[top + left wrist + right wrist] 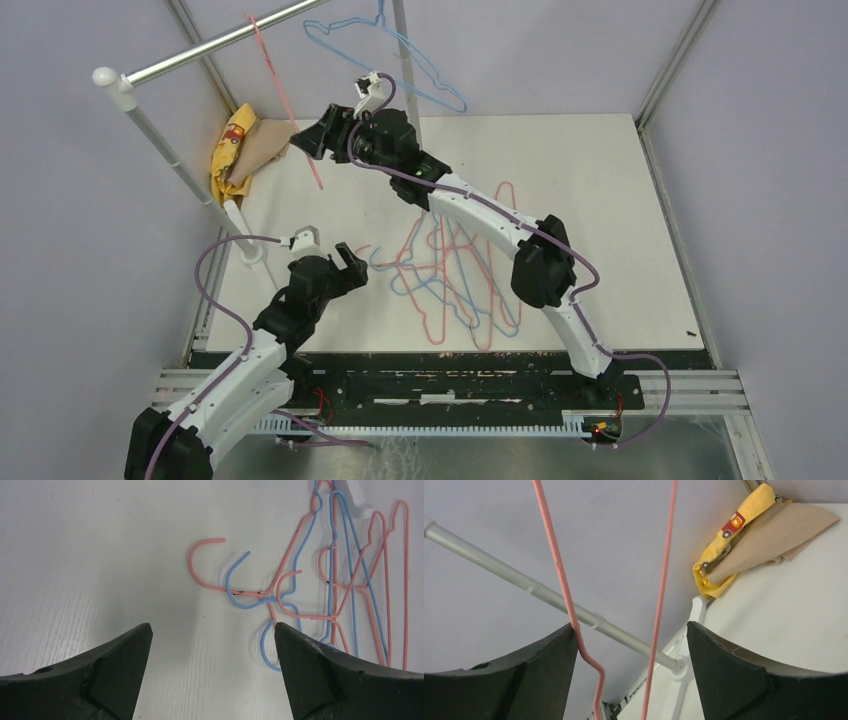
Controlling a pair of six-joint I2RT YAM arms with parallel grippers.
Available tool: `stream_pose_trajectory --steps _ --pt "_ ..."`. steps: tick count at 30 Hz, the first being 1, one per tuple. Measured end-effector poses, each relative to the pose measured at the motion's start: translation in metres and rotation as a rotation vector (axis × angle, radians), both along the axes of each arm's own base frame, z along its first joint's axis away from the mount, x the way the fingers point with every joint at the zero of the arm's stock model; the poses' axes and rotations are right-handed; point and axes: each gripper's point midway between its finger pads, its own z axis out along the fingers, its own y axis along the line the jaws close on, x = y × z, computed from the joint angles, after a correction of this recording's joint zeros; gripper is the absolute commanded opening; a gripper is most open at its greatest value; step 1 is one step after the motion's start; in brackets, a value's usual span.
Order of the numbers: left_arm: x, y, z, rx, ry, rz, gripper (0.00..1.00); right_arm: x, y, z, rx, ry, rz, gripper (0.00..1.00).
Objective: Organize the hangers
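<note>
A pink hanger [278, 85] and a light blue hanger [381, 15] hang on the silver rail [200, 50] at the back left. A tangled pile of several pink and blue hangers [470, 265] lies on the white table. My right gripper [312, 135] is open and raised beside the hanging pink hanger. In the right wrist view two of that hanger's wires [659, 595] run between the open jaws [631, 630], one of them against the left finger. My left gripper [345, 265] is open and empty, low over the table just left of the pile, whose hooks [200, 555] show ahead of its jaws [212, 630].
A yellow and beige cloth [240, 145] lies at the back left by the rail's white pole [170, 150]; it also shows in the right wrist view [729, 540]. Grey walls close in the left, back and right sides. The pole [549, 597] crosses behind the right jaws.
</note>
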Motion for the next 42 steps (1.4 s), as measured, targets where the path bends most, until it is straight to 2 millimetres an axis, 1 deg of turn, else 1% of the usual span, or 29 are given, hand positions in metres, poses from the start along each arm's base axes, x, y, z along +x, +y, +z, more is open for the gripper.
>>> stream_pose_trajectory --steps 2,4,6,12,15,18,21,24,25,28,29,30,31,33,34,37,42 --pt "0.000 0.001 -0.002 0.005 0.005 0.004 0.99 -0.008 -0.008 -0.006 -0.028 -0.006 0.005 0.93" --pt "0.000 0.002 -0.004 0.014 0.013 0.011 0.99 -0.013 -0.014 -0.005 -0.038 -0.020 0.010 0.98" --pt "0.000 0.004 -0.008 0.023 0.025 0.016 0.99 -0.024 -0.024 -0.004 -0.067 -0.039 0.014 0.99" --pt "-0.001 0.005 -0.021 0.047 0.068 0.020 0.99 -0.056 -0.073 0.002 -0.165 -0.138 -0.011 1.00" --pt "-0.001 0.006 -0.027 0.059 0.087 0.023 0.99 -0.070 -0.101 -0.009 -0.236 -0.175 -0.044 1.00" --pt "0.000 0.006 -0.032 0.066 0.099 0.024 0.99 -0.077 -0.126 -0.025 -0.316 -0.193 -0.090 1.00" --pt "0.001 0.007 -0.038 0.078 0.116 0.030 0.99 -0.082 -0.158 -0.053 -0.427 -0.188 -0.153 1.00" --pt "0.001 0.007 -0.045 0.090 0.137 0.032 0.99 -0.086 -0.181 -0.082 -0.531 -0.163 -0.194 0.99" --pt "0.001 0.007 -0.047 0.094 0.145 0.031 0.99 -0.087 -0.188 -0.091 -0.560 -0.150 -0.204 0.97" --pt "0.000 0.007 -0.051 0.102 0.160 0.031 0.99 -0.097 -0.210 -0.129 -0.661 -0.099 -0.217 0.91" --pt "0.001 0.007 -0.052 0.102 0.160 0.030 0.99 -0.104 -0.220 -0.148 -0.715 -0.072 -0.217 0.88" --pt "0.001 0.007 -0.051 0.101 0.158 0.030 0.99 -0.109 -0.227 -0.161 -0.755 -0.055 -0.215 0.84" --pt "0.002 0.007 -0.051 0.100 0.158 0.030 0.99 -0.116 -0.234 -0.177 -0.808 -0.033 -0.208 0.76" --pt "0.002 0.006 -0.051 0.100 0.158 0.030 0.99 -0.129 -0.244 -0.201 -0.887 -0.004 -0.188 0.60" --pt "0.002 0.006 -0.052 0.101 0.160 0.030 0.99 -0.135 -0.249 -0.213 -0.928 0.011 -0.178 0.58" --pt "0.003 0.005 -0.052 0.101 0.162 0.028 0.99 -0.151 -0.264 -0.238 -1.018 0.059 -0.151 0.58" --pt "0.003 0.005 -0.053 0.102 0.164 0.028 0.99 -0.163 -0.282 -0.275 -1.116 0.127 -0.129 0.57"
